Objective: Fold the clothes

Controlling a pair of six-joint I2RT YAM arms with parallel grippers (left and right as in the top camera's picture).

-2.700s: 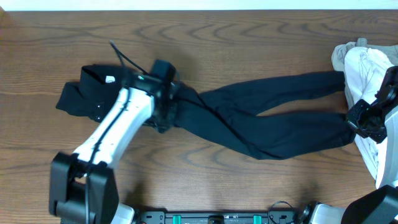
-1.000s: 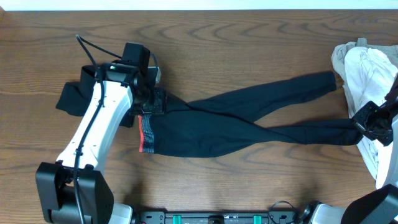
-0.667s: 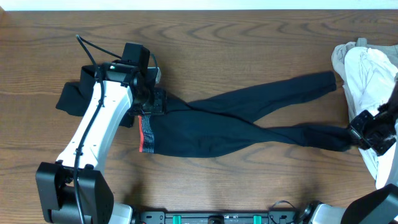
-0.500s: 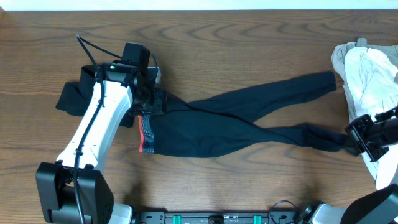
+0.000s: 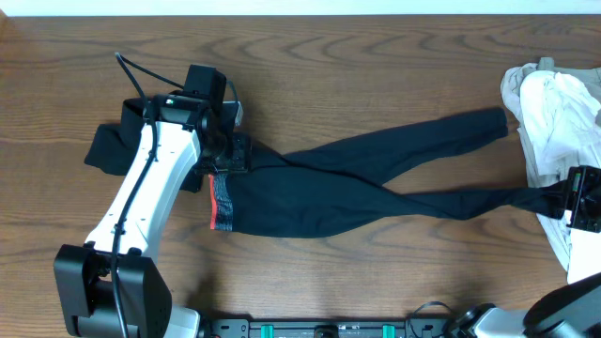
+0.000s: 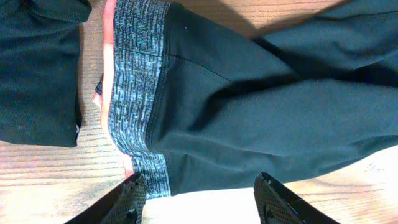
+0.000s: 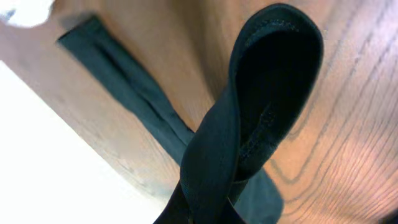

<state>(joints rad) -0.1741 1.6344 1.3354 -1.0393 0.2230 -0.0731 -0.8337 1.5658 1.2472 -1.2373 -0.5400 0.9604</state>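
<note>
Long navy-black trousers [image 5: 319, 192] lie across the table, their grey and orange-red waistband [image 5: 220, 202] at the left. The upper leg ends at the right near a white and beige pile of clothes [image 5: 549, 103]. My right gripper [image 5: 575, 199] is shut on the cuff of the lower leg, which loops up dark in the right wrist view [image 7: 273, 81]. My left gripper [image 5: 230, 152] hangs open over the top corner of the waist. Its fingertips [image 6: 134, 199] straddle the waistband [image 6: 134, 93] edge with nothing gripped. A black shirt [image 5: 108, 150] lies behind the left arm.
The white left arm [image 5: 150, 202] crosses the table's left front. The black shirt [image 6: 37, 68] lies right beside the waistband. Bare wood [image 5: 376, 66] shows behind the trousers. The garment pile fills the right edge.
My right gripper has turned nearly in place with the lower trouser leg's cuff. The left arm has risen and its gripper has opened, letting go of the waistband.
</note>
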